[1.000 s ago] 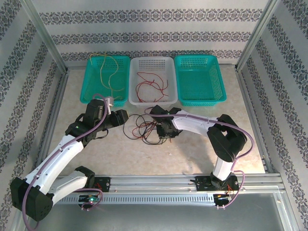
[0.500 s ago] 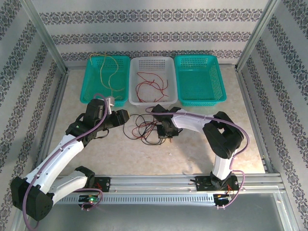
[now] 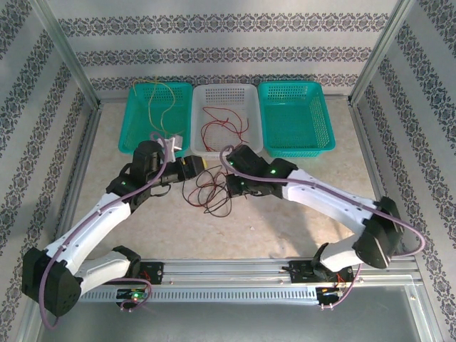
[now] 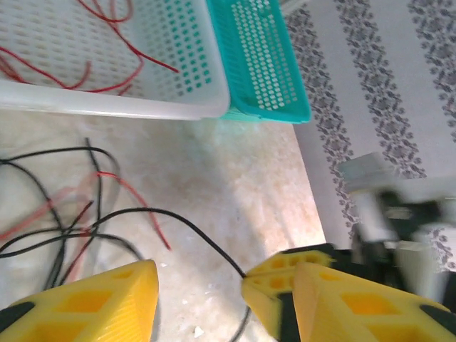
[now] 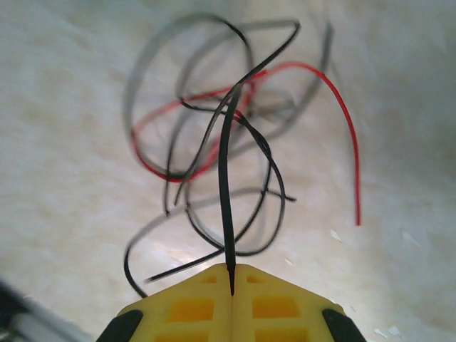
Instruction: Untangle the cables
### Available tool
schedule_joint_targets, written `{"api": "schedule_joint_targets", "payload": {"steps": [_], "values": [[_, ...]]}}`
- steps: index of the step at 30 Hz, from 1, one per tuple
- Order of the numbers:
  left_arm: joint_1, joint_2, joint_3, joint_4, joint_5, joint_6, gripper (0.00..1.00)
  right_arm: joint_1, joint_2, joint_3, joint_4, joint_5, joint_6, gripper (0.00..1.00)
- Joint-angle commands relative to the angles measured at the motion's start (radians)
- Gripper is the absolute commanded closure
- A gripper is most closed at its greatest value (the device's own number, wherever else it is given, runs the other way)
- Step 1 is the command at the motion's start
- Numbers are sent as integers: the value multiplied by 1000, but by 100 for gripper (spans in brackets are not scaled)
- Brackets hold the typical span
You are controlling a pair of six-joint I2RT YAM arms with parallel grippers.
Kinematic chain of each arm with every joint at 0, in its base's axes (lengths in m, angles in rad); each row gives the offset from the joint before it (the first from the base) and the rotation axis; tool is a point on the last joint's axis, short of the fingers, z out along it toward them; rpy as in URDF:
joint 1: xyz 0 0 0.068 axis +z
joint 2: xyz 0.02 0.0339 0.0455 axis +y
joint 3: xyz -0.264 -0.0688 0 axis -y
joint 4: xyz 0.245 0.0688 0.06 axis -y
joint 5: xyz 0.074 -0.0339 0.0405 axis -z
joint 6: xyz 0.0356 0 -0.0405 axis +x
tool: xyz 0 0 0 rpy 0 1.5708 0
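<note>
Right gripper [image 5: 232, 271]: yellow fingers pressed flat together, one black cable [image 5: 226, 178] pinched in the seam between the tips. The strand runs straight from the tips into the tangle [image 5: 214, 142], a loose knot of black and red cables with several loops crossing each other. One red cable [image 5: 343, 117] arcs out of the knot's side and ends free on the table [image 3: 285, 214]. In the top view the tangle lies on the beige surface between the two grippers, just in front of the white basket [image 3: 206, 148] and touching neither basket wall. Left gripper [image 4: 199, 285]: jaws about half apart, nothing clamped between them. A black strand curves in to the right gripper's tips, seen beyond the finger on the right of the left wrist view. This gripper hangs at the tangle's left edge, near the front rim of the white basket. Red cables [image 3: 226, 127] lie inside the white basket. A yellow cable [image 3: 158, 107] lies in the left teal basket [image 3: 128, 135], partly looping over its far rim. The right teal basket [image 3: 296, 149] stands beside the white one, their walls touching.
</note>
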Motion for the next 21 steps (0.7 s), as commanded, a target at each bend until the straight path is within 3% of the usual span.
{"api": "schedule_joint_targets", "payload": {"steps": [1,9,14,21], "values": [[-43,20,28,115,58,-14,47,11,-63,45,16,20,-56,100],[-88,10,55,95,47,-10,43,22,-241,73,98,54,-61,100],[-96,-39,21,215,105,-69,37,19,-320,93,113,162,-39,100],[-142,-27,21,379,174,-129,32,-10,-330,153,119,161,-31,100]]}}
